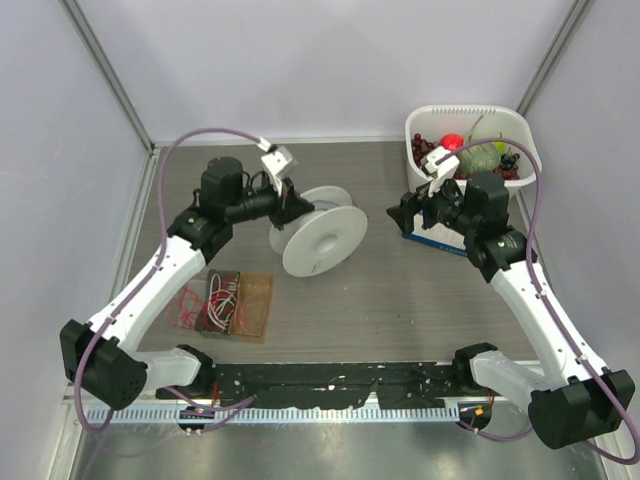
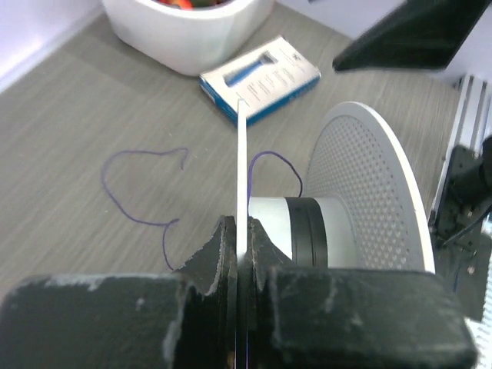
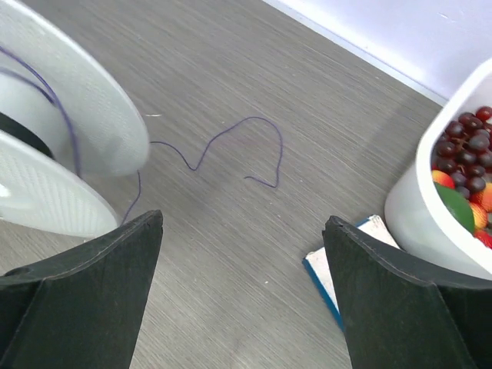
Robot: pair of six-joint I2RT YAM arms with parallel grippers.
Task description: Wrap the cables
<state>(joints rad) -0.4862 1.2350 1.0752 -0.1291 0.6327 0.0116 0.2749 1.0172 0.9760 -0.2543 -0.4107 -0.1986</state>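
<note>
Broadly, start with the table (image 1: 400, 300): see the spool (image 1: 318, 238) near its middle, held up in the air with the hub about level, well apart from the basket (image 1: 425, 125) of fruit at the far right corner and from the box (image 2: 261, 77) lying nearer than that. Note the left gripper (image 2: 242, 231) closed tight on the thin edge of one flange, holding up the spool, with nothing else between its fingers. Find the right gripper (image 3: 244, 223) spread wide and empty, hovering above the table just beside the box, on its spool side. Then trace the wire (image 3: 260, 118): a few dark turns on the hub, then off past the flange edge and out in loose waves across the table toward the box, ending in a small hook ahead of the right gripper's open gap. Runs roughly side to side from spool to free end, so crosswise to that gripper's view. Lies clearly nearer the right arm and touches neither finger. Probably calls for lowering onto the free stretch, pinching it, and leading it round the hub with the spool held by the left. Could easily slip, being thread-thin and flat on the table.
</note>
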